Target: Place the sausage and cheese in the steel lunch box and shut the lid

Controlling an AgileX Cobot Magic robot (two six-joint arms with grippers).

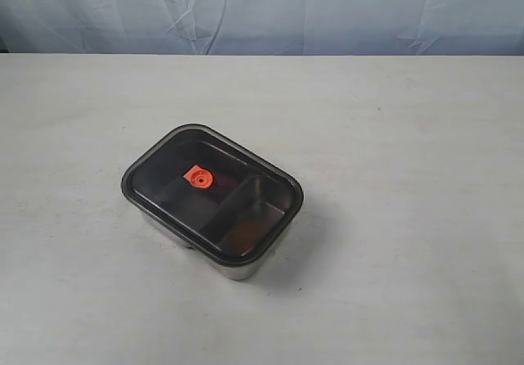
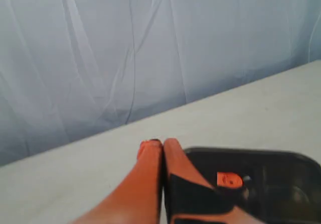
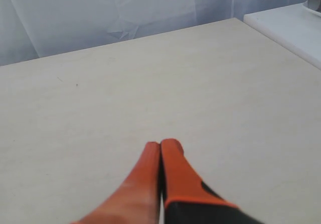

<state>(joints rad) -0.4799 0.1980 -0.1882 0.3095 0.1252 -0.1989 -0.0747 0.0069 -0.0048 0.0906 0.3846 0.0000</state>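
Dark smoky translucent rectangular lid (image 1: 225,205) seated on shiny stainless steel lunch box (image 1: 237,270), long axis diagonal in exterior view; contents too dim to tell. Left gripper (image 2: 161,144) pressed together, empty, well away from lid. Right gripper (image 3: 161,144) likewise together, over white tabletop (image 3: 100,83).

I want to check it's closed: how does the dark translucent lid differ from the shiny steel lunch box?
The dark smoky translucent lid sits on top; the shiny steel lunch box stands under it on the table. The lid carries an orange valve; the box shows a divider through it. Both are rounded rectangles.
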